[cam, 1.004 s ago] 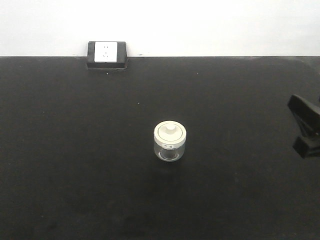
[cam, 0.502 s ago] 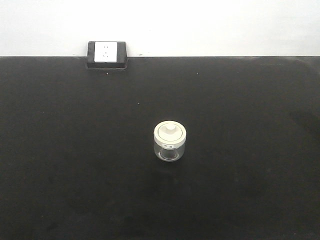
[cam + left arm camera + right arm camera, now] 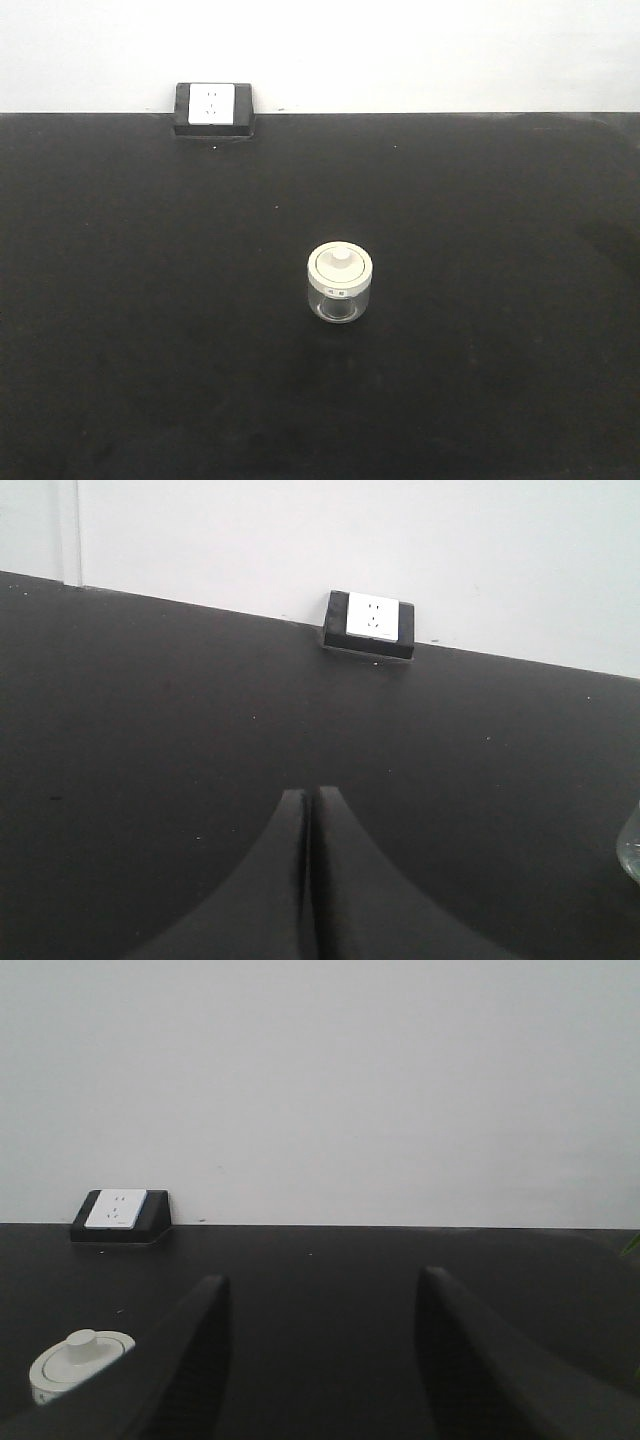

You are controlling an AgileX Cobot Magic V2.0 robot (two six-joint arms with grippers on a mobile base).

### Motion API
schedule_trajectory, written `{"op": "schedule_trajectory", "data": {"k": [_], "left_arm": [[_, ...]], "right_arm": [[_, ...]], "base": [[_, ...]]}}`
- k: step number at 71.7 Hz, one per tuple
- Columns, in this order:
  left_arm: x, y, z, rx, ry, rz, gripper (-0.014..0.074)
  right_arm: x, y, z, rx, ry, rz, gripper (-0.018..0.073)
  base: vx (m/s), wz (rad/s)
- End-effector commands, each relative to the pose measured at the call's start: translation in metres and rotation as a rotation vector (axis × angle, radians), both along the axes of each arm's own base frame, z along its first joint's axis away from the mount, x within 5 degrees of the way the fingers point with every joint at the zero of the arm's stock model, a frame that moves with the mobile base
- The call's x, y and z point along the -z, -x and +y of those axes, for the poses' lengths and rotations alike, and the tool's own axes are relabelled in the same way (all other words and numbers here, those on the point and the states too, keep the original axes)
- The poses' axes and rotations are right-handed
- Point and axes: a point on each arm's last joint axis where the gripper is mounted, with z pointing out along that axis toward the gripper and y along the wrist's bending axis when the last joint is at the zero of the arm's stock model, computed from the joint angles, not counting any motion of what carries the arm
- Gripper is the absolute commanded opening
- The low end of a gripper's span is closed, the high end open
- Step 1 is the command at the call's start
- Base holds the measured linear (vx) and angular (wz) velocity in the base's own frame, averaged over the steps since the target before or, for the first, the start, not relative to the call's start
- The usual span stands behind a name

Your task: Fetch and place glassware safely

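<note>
The glass jar [image 3: 340,283] with its off-white lid and knob stands upright on the black table [image 3: 150,300], near the middle. Neither gripper shows in the front view. In the left wrist view my left gripper [image 3: 308,795] is shut and empty over bare table; an edge of the jar [image 3: 630,845] shows far right. In the right wrist view my right gripper [image 3: 322,1290] is open and empty, and the jar's lid [image 3: 80,1358] lies to the left of its left finger [image 3: 195,1355], apart from it.
A black box with a white socket plate [image 3: 212,107] sits at the table's back edge against the white wall; it also shows in the left wrist view [image 3: 372,623] and the right wrist view [image 3: 117,1214].
The right gripper, seen at the right edge of the front view earlier, has moved out of that view. The jar has not moved.
</note>
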Motion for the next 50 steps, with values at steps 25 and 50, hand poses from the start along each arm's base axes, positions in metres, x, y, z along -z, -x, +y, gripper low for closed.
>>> {"op": "schedule_trajectory", "data": {"k": [25, 50], "left_arm": [[-0.0139, -0.0002, -0.0016, 0.017, 0.006, -0.078, -0.0007], [-0.0139, -0.0002, -0.0016, 0.017, 0.006, -0.078, -0.0007]], "right_arm": [[-0.0087, 0.0, -0.003, 0.036, 0.013, -0.016, -0.0008], [-0.0086, 0.0, -0.0033, 0.039, 0.013, -0.015, -0.0008]], "base": [[0.0, 0.0], [0.0, 0.0]]}}
